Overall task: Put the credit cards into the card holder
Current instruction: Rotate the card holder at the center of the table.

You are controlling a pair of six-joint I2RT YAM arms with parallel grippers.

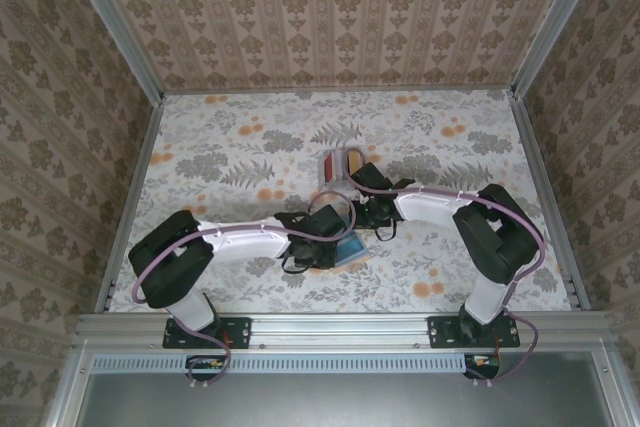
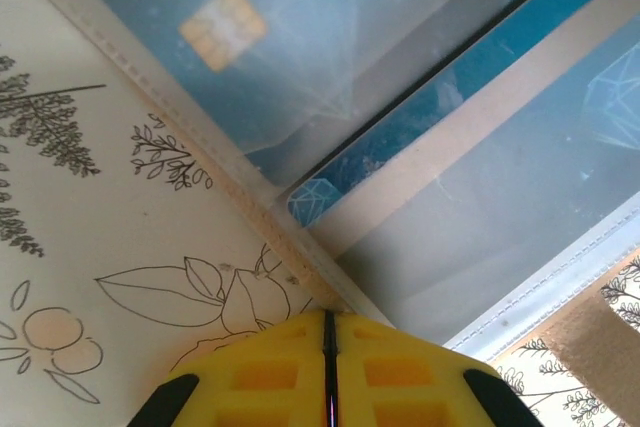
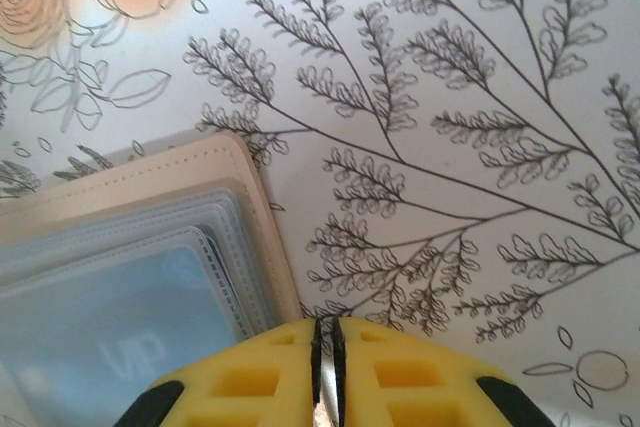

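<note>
Overhead view, with me at the remote station: one floral-print table [image 1: 230, 283] carries two arms, the left arm [image 1: 240, 240] and the right arm [image 1: 430, 204], whose wrists meet near the centre. One card holder [image 1: 352, 251] lies open on the cloth just at 4 o'clock of the left wrist, mostly covered by it. One small rack [image 1: 340, 165] stands at 12 o'clock of the wrists, showing a red and a tan upright card; I cannot count any further ones. In the left wrist view I count two credit cards in the holder's cloudy pockets: a pale card [image 2: 300, 47] with a gold chip [image 2: 222, 27] at 11 o'clock, and a blue card [image 2: 420, 117] showing as a diagonal strip. A faint diamond print at 3 o'clock may be a third, but it is cut off by the frame edge. The left gripper [image 2: 328, 372] is clenched, empty, beside the holder's stitched edge. The right gripper [image 3: 326, 367] is drawn to a narrow slit at the holder's rounded tan corner; the pale sliver inside is too small to identify.
</note>
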